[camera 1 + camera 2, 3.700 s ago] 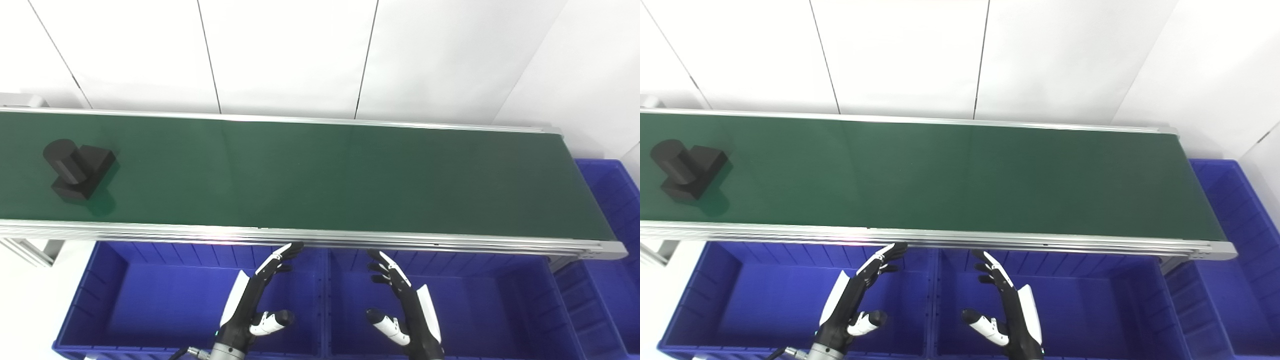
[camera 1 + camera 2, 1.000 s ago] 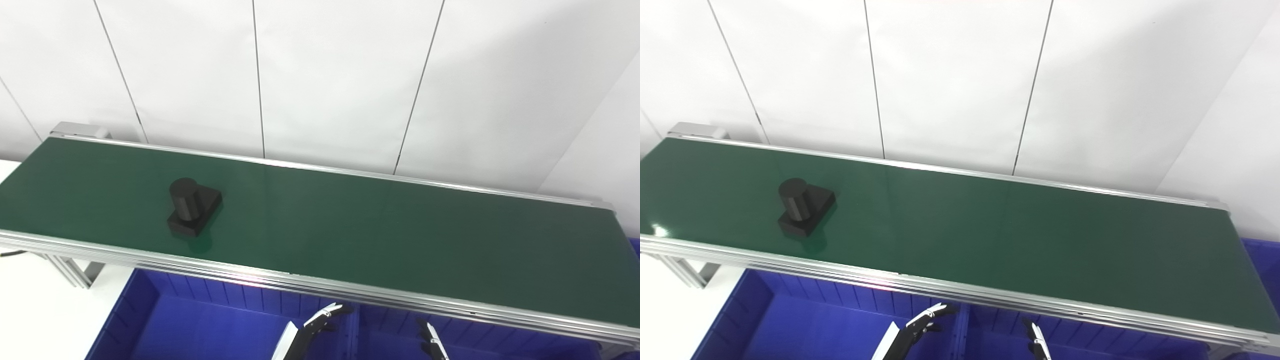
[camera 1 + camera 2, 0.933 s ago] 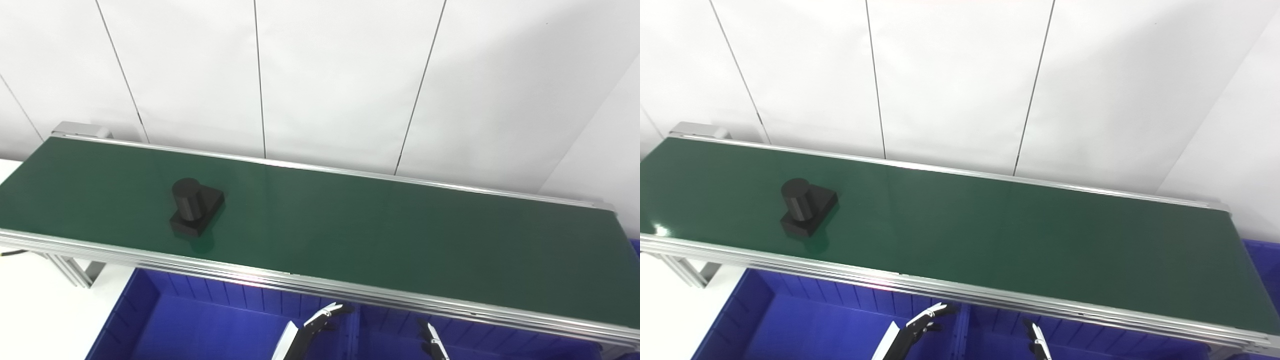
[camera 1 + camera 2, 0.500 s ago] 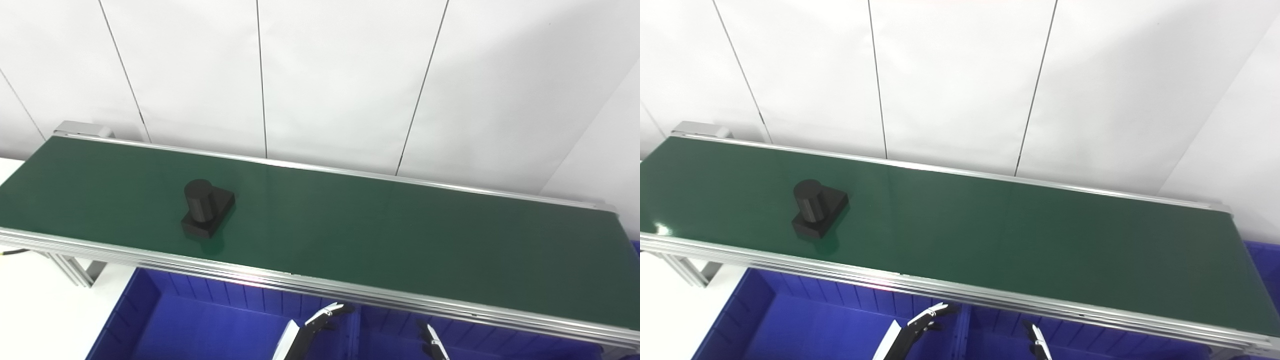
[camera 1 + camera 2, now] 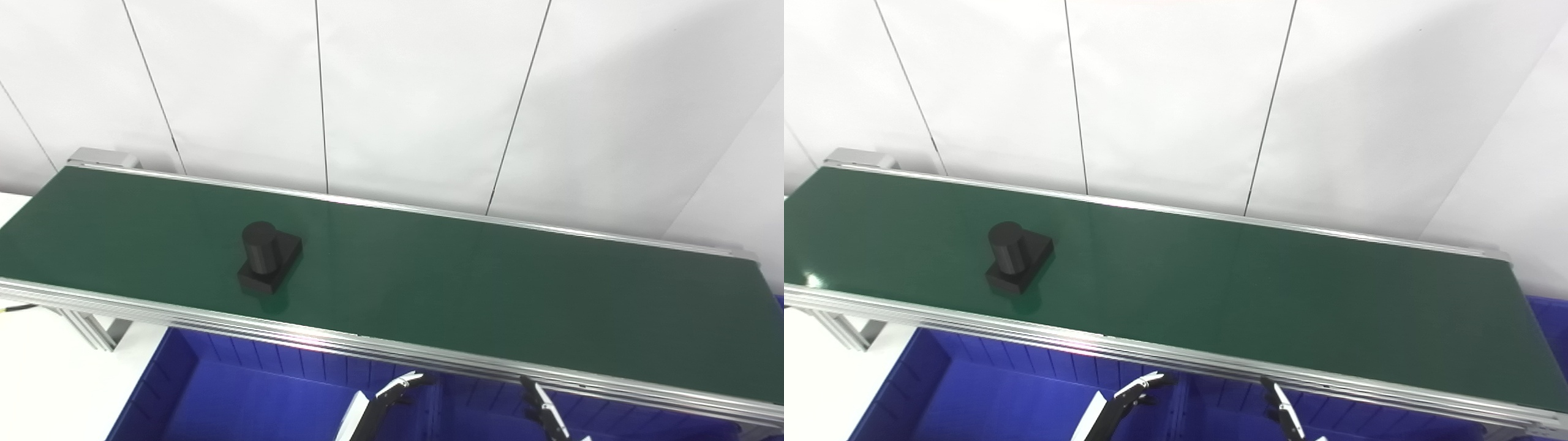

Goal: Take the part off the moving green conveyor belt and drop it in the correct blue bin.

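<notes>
The black part point(image 5: 268, 257) sits on the green conveyor belt point(image 5: 465, 288) toward its left end, near the front edge. It's up-left of my left robot hand point(image 5: 383, 401), the nearer one. Both that and my right robot hand point(image 5: 542, 407) hover empty over the blue bins point(image 5: 257, 392), fingers apart.

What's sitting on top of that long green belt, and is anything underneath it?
On the green conveyor belt rides one black part: an upright cylinder on a rectangular base. Below its near edge stand blue plastic bins, where both hands' fingertips show. The belt hides whatever lies directly beneath it.
</notes>
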Robot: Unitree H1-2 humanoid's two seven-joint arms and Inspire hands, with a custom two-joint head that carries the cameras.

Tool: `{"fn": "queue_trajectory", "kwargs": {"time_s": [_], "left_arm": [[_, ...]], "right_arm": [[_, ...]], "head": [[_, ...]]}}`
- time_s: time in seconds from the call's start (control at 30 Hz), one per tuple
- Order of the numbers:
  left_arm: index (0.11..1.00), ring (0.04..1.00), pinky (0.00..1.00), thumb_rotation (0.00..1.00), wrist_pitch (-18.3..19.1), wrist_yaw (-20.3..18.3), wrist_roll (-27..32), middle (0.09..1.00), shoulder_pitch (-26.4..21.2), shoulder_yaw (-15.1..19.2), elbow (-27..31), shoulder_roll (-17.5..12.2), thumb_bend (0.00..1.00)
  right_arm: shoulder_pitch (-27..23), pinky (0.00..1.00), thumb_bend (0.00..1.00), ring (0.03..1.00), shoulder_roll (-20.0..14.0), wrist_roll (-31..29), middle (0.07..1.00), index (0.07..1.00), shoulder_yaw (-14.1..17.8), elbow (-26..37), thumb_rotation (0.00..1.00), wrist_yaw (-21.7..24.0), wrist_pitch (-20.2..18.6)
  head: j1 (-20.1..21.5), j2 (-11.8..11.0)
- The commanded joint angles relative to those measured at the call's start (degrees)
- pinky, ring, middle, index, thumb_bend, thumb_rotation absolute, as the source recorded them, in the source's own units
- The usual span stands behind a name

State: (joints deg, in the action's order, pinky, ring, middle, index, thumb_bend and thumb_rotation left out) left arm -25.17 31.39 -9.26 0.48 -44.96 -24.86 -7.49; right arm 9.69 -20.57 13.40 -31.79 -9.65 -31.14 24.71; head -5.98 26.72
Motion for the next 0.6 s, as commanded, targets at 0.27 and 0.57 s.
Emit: {"fn": "queue_trajectory", "kwargs": {"time_s": [0.27, 0.57], "left_arm": [[0.783, 0.856, 0.74, 0.96, -1.75, 1.53, -0.29, 0.869, -1.29, -0.56, 0.83, -0.11, 1.00], [0.785, 0.858, 0.75, 0.95, -1.75, 1.39, -0.26, 0.868, -1.43, -0.50, 0.30, 0.05, 1.00]], "right_arm": [[0.78, 0.70, 0.99, 0.823, -2.99, 4.32, 0.873, 0.860, 2.75, 14.18, 1.00, -3.97, 2.21], [-1.48, 0.73, 0.98, 0.840, -4.11, 2.17, 0.898, 0.892, 7.14, 20.49, 0.98, -2.80, 2.21]], "head": [[-0.14, -0.26], [-0.14, -0.41]]}}
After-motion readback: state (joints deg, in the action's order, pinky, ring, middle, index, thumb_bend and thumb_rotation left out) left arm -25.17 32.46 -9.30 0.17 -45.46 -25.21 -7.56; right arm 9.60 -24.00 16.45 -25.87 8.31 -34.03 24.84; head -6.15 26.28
